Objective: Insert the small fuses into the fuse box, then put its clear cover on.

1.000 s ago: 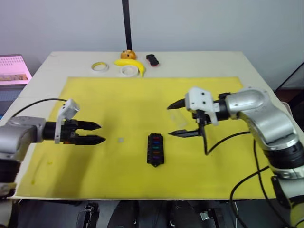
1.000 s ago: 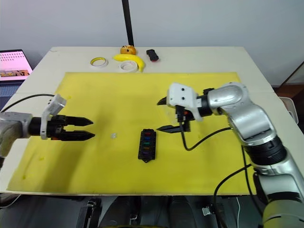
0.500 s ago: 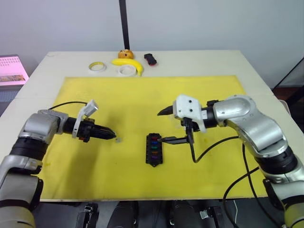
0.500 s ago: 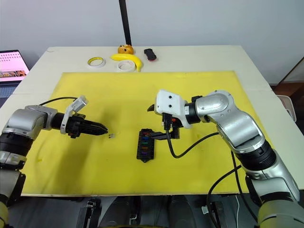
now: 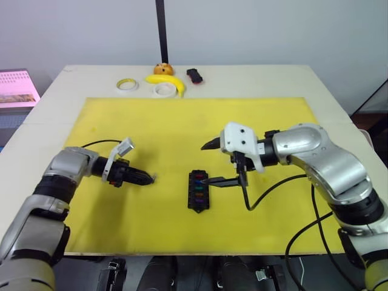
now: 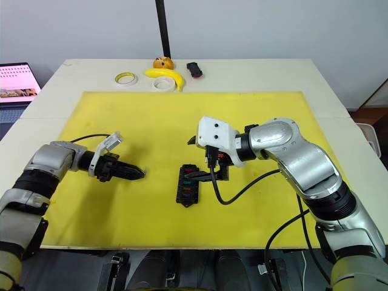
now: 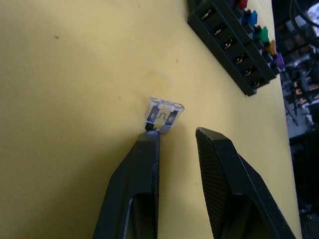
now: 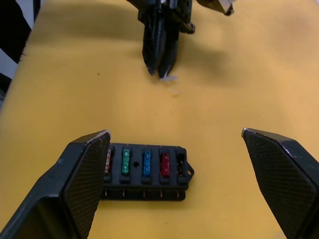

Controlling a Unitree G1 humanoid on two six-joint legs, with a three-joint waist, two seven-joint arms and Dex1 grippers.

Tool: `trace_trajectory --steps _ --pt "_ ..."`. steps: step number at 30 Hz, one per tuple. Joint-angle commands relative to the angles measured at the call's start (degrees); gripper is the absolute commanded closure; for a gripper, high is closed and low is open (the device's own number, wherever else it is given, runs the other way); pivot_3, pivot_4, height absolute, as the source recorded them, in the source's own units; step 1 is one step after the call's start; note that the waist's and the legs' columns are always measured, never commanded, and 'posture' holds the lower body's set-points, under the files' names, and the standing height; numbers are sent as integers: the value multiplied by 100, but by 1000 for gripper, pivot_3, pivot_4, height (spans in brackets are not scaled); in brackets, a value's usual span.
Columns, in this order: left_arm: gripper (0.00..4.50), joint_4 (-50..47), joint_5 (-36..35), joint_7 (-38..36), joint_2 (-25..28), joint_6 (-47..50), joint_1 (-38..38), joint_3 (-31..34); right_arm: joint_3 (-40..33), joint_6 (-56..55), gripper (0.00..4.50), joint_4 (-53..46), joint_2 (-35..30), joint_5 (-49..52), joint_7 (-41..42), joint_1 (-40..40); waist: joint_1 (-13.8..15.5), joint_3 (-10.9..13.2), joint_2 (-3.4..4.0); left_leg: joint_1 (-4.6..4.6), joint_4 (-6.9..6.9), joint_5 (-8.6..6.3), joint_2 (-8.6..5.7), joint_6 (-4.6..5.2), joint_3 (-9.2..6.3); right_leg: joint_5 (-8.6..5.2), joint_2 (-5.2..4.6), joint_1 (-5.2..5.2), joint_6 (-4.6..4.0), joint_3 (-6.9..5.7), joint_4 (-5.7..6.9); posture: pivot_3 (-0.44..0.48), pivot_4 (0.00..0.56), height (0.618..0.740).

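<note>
On the yellow mat (image 5: pixel 170 121), the left gripper (image 7: pixel 175 138), fingers slightly parted, touched one fingertip to a clear fuse (image 7: pixel 163 112) lying left of the fuse box (image 5: pixel 198 190), while the right gripper (image 8: pixel 175 137) hung wide open over the box.

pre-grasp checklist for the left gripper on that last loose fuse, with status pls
1. Grey-clear fuse is on the yellow mat, apart from the fuse box: ok.
2. Left gripper open: ok.
3. Fuse centred between its fingers: not ok, one fingertip touches the fuse's edge, the fuse sits off to that side.
4. Free slot in the fuse box: ok, the end slot beside the red fuse looks empty.
5. Right gripper open, straddling the box: ok.
6. Clear cover located: cannot tell.
</note>
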Motion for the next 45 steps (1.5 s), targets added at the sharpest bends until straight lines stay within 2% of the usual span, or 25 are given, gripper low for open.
trace_trajectory --steps 1,4,8,12,16,28,37,41,45 --pt "3261 87 66 -10 -60 -109 -103 37 -137 15 0 -178 -82 49 -46 -102 6 0 0 0 1 0 0 0 0 0 0 0 0 0 0 0 150 740" --pt "3261 54 2 -10 36 -89 -129 74 -155 51 0 -224 -112 90 -45 -104 5 0 0 0 1 0 -1 0 -1 0 -1 0 0 0 1 0 150 740" --pt "3261 -248 -267 -10 425 -9 -7 -12 -143 54 0 -203 -121 104 -53 -139 -30 0 0 0 1 0 1 0 -2 0 0 -1 0 0 2 0 150 740" --pt "3261 -134 -231 -10 477 -54 -36 8 -120 20 0 -170 -112 91 -62 -153 -37 0 0 2 0 0 3 0 -2 0 1 -3 0 1 5 0 150 740" --pt "3261 6 -216 -10 348 34 -143 144 -79 -45 0 -76 -46 33 -105 -201 -35 0 0 1 1 0 3 0 -1 0 1 -3 0 1 4 0 150 740" --pt "3261 126 -71 -10 -97 -61 -271 11 -45 87 0 -229 -49 81 -171 -203 -30 0 0 0 1 0 2 0 0 0 1 -3 0 0 3 0 150 740" --pt "3261 780 189 -10 -22 -461 -532 9 -78 213 0 -336 -71 104 -255 -192 -34 0 0 0 1 0 2 0 -1 0 2 -3 0 0 6 0 150 740" --pt "3261 1158 266 -10 -157 -551 -778 106 -50 191 0 -315 -26 92 -298 -221 -33 0 0 1 2 0 2 0 -1 0 3 -4 0 0 9 0 150 740" --pt "3261 1130 170 -10 -359 -496 -885 42 -18 161 0 -315 -30 74 -307 -234 -27 0 -1 0 2 0 2 0 0 0 3 -4 0 1 9 0 150 740"
